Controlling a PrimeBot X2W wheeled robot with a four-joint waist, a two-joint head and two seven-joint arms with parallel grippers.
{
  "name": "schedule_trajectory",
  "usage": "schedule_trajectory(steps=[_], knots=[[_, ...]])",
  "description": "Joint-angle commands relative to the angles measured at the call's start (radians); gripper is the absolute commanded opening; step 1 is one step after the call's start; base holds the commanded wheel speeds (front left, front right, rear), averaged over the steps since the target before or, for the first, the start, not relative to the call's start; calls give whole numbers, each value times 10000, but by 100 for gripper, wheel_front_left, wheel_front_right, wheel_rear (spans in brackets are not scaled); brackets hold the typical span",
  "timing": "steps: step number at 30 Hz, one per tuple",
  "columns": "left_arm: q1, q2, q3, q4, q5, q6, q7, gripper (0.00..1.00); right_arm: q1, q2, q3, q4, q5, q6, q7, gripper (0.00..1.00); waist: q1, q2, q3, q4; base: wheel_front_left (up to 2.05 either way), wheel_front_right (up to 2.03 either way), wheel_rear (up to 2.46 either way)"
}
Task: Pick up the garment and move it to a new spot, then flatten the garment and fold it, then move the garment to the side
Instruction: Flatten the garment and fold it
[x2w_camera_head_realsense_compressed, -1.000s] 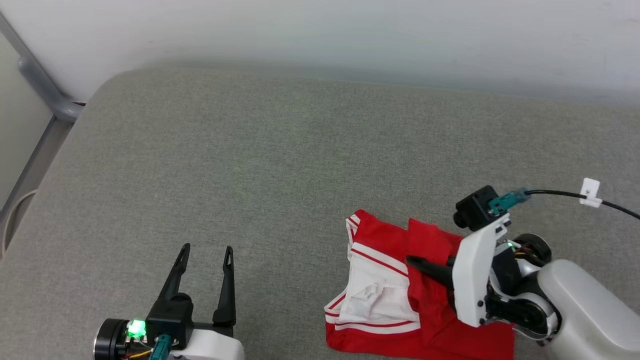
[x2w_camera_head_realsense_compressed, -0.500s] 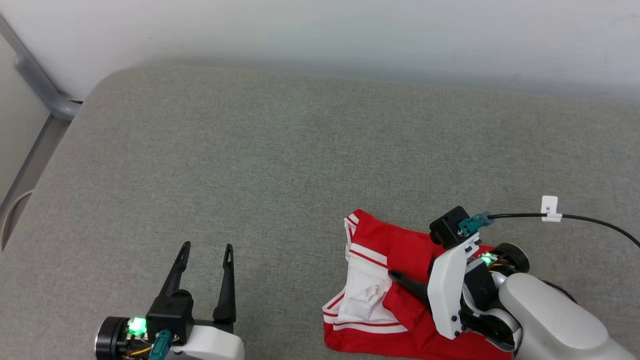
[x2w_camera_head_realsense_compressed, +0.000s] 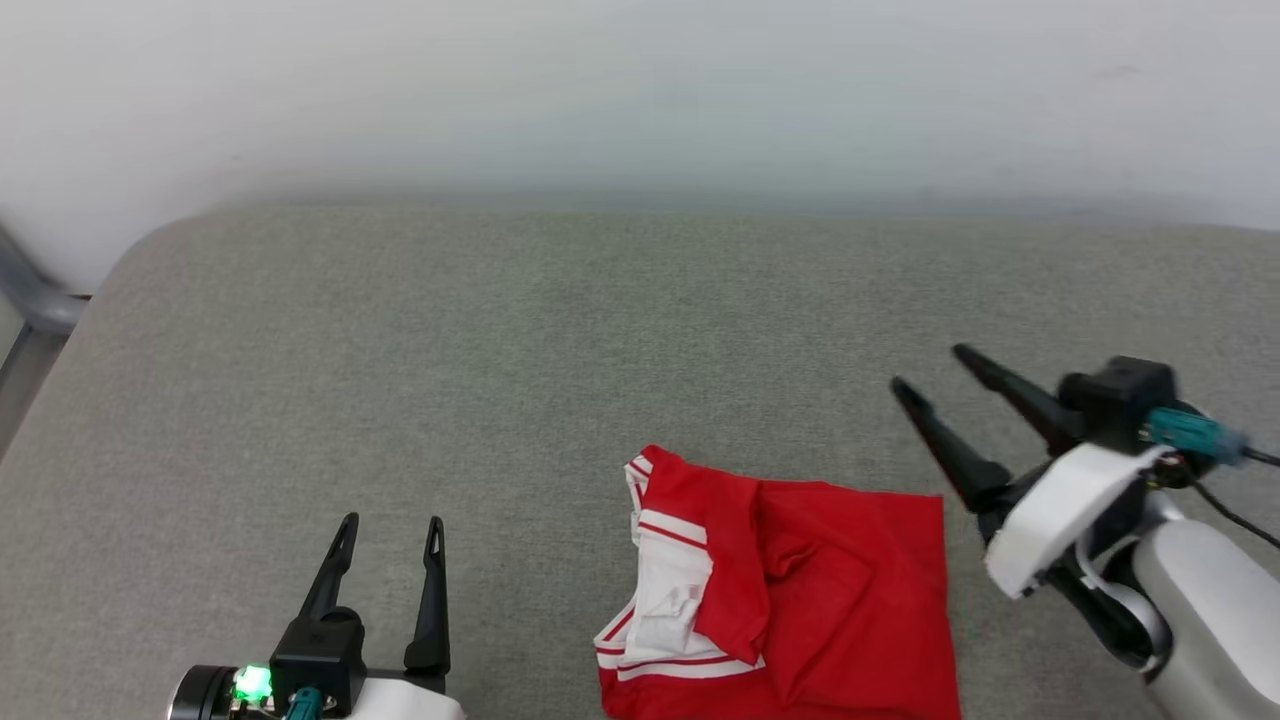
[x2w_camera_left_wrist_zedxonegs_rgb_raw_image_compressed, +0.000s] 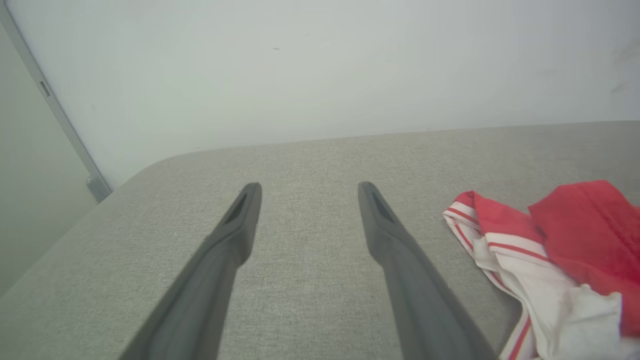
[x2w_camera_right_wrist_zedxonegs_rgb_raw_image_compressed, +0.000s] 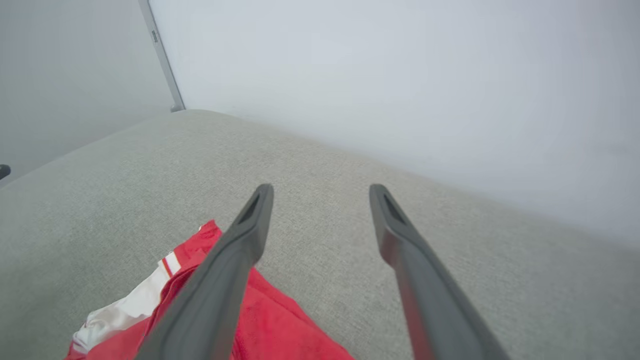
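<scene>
The folded garment (x2w_camera_head_realsense_compressed: 800, 590) lies at lower centre of the head view on the grey upholstered surface (x2w_camera_head_realsense_compressed: 480, 340), with its lower edge cut off by the frame. The right gripper (x2w_camera_head_realsense_compressed: 928, 368) hovers just beyond the garment's upper right corner, clear of the cloth, jaws spread wide and empty. The left gripper (x2w_camera_head_realsense_compressed: 392, 522) sits at lower left, well apart, jaws also spread and empty. The white striped sleeve faces frame left. The long axis cannot be determined.

A bench (x2w_camera_head_realsense_compressed: 480, 330) covered in grey woven fabric is seen from above. Its far left corner is rounded. A plain white wall (x2w_camera_head_realsense_compressed: 640, 90) is set along the bench's far edge. A grey metal post (x2w_camera_head_realsense_compressed: 28, 300) is seen just beside the far left corner. In the left wrist view it is shown running up the wall, with a small bracket at its foot.
</scene>
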Motion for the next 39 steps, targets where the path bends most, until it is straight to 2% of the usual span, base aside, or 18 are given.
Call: schedule_trajectory(steps=[1,6,11,15,20,27,39], knots=[[116,44,47,-55,60,-30,-22,100,420,86,-609,-96,-466,-8,-496,100,1,0,-145,-216,0,0,0],[216,65,94,-121,105,-44,-22,100,1424,636,-2639,-254,-2047,-8,-1571,100,1,0,-282,-471,0,0,0],[304,78,121,-142,99,-66,-22,100,2616,1685,-4416,-853,-3363,-8,-1959,100,1,0,-463,-610,0,0,0],[349,104,112,-174,129,-113,-22,100,3515,2551,-5356,-1558,-4143,-8,-2022,100,1,0,-577,-639,0,0,0],[412,102,98,-147,128,-126,-22,100,4521,3304,-5855,-2493,-4884,-8,-2023,100,1,0,-715,-607,0,0,0],[498,117,120,-132,100,-149,-22,100,5464,3895,-6316,-2953,-5157,-8,-2026,100,1,0,-860,-506,0,0,0],[744,41,221,-258,-70,-265,-22,100,6105,4279,-6621,-2987,-4955,-8,-2028,100,1,0,-974,-435,0,0,0]])
